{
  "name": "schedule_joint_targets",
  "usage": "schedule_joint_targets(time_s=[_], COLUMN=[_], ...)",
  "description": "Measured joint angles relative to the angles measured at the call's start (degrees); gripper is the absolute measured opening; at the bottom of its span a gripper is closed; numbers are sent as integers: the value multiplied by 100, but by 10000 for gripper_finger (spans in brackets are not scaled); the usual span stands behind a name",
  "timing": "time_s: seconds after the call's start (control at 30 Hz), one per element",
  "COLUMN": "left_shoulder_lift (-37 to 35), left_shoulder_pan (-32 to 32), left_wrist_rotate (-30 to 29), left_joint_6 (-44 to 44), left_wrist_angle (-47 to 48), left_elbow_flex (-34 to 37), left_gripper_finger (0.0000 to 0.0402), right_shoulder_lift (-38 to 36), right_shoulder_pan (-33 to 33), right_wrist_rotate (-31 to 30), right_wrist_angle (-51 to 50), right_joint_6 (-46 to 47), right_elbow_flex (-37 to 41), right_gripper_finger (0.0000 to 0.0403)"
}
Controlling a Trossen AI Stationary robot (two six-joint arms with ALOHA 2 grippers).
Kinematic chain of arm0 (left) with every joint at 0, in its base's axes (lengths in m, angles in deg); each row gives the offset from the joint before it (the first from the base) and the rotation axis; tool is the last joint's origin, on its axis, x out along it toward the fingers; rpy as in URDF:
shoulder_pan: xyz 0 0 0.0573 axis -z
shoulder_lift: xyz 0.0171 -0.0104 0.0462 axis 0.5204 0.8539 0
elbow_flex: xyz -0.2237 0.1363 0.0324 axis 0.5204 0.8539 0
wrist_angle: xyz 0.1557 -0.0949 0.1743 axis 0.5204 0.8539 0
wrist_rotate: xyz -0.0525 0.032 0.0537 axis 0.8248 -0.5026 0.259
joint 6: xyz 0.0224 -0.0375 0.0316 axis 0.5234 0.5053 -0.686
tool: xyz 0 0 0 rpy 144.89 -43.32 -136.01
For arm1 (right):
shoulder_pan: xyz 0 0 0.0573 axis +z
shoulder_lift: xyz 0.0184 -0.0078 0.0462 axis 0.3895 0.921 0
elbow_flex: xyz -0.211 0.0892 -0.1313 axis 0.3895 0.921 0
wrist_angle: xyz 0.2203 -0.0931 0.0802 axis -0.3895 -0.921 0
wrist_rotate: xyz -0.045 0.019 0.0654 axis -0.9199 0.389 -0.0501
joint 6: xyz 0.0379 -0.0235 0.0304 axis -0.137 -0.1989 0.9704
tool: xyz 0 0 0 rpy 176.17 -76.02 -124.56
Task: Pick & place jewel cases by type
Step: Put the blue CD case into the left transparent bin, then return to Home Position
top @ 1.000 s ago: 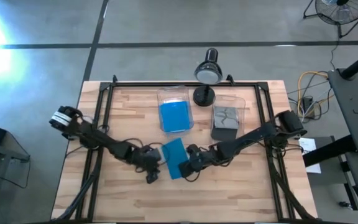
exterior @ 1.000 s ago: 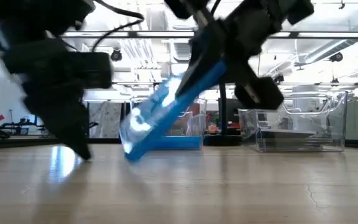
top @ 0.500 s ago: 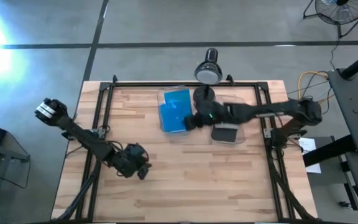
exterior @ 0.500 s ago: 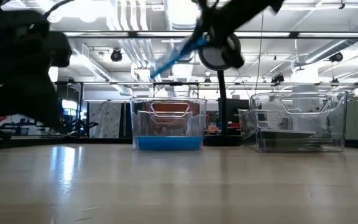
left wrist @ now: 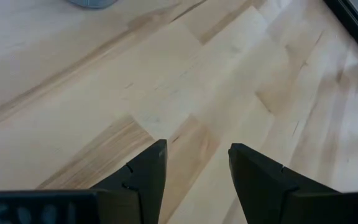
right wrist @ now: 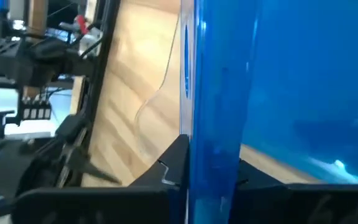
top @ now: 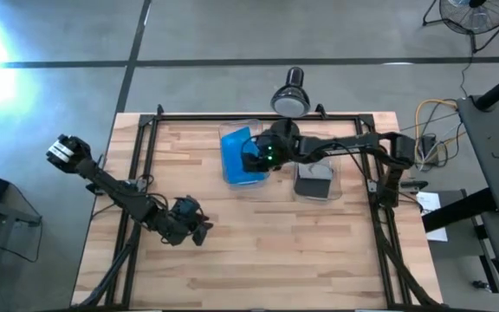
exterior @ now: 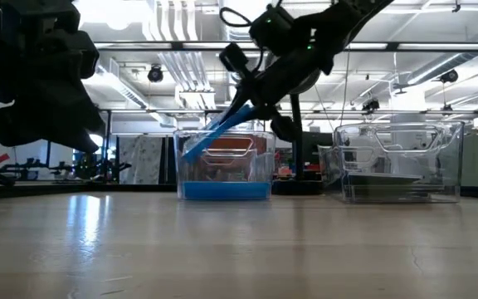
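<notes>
Blue case tilted over the blue bin

Right gripper [exterior: 251, 104] clamps 1 blue jewel case [exterior: 218, 131] at upper centre; left gripper [left wrist: 194, 165], lower left, gapes with nothing held.

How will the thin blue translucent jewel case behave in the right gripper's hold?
The thin blue translucent jewel case probably stays stiff: it hangs tilted yet straight. Smooth plastic may slip between the right gripper fingers. It looks light, held by one edge.
</notes>
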Motion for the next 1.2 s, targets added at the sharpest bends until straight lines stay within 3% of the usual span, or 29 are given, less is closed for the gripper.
schedule_joint_targets(time_s=[0.13,0.33,0.5,0.73,0.87,0.93,1.03,1.2], left_shoulder_lift=[0,0,0,0,-36,-77,-203,-417], left_shoulder_pan=[0,-2,-2,-2,-2,-23,-146,-884], left_wrist_rotate=[-4,-17,-30,-105,-102,-15,408,1559], left_joint_6=[-1,-91,-153,-152,-75,-157,-696,-1860], left_wrist_angle=[-1,22,124,145,119,-45,-473,-1589], left_elbow_flex=[2,2,2,4,4,4,4,4], left_gripper_finger=[155,155,155,155,155,155,155,155], right_shoulder_lift=[253,292,90,-336,-686,-1029,-1509,-2487], right_shoulder_pan=[-3,32,248,1200,1873,2112,2353,2749], right_wrist_rotate=[-38,-457,-924,-2199,-3502,-3394,-2572,-3267], right_wrist_angle=[-438,-1891,-3216,-5357,-6358,-6324,-6028,-5110], right_joint_6=[-37,-705,-1458,-1883,-1413,-1485,-1760,-1818], right_elbow_flex=[-416,-1064,-1753,-2398,-2431,-2347,-2124,-1565], right_gripper_finger=[78,169,212,225,220,216,211,203])
